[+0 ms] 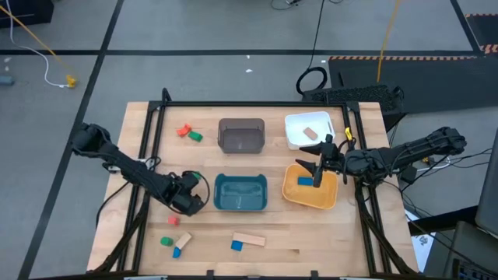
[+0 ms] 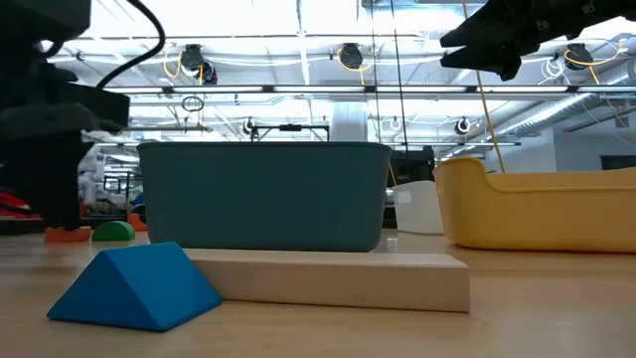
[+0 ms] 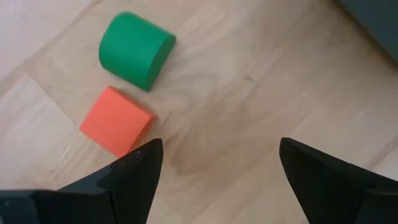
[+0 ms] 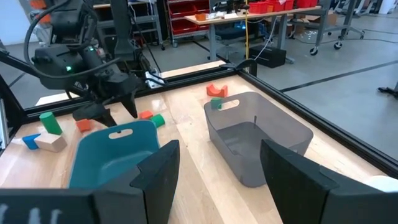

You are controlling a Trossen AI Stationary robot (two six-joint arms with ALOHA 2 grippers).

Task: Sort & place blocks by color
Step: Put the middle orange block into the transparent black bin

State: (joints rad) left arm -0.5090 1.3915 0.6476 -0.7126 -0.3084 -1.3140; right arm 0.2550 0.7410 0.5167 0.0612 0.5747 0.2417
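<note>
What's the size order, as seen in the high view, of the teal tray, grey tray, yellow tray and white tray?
1. yellow tray
2. teal tray and white tray: too alike to rank
3. grey tray, smallest

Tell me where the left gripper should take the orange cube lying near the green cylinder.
Grip the orange cube across two opposite flat sides, descending from above. It lies flat, clear of the green cylinder, and the left gripper is open beside it.
</note>
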